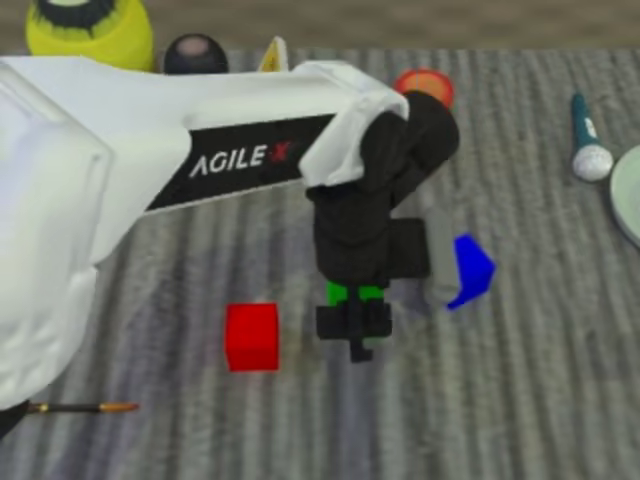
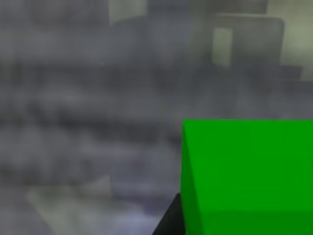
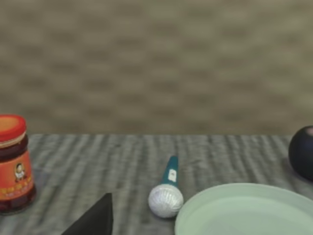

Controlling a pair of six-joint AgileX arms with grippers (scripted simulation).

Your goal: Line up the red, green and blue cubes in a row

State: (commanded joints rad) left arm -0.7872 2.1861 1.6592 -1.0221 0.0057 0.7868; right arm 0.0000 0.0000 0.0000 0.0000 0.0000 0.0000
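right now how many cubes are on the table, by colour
bright red plain cube: 1
bright green plain cube, mostly hidden under the left gripper in the top view: 1
deep blue plain cube: 1
total: 3

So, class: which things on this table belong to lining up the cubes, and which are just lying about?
Belongs to the job:
red cube
green cube, under the left tool
blue cube

Just lying about:
red-lidded jar
microphone
pale green plate
paintbrush
yellow object
dark ball
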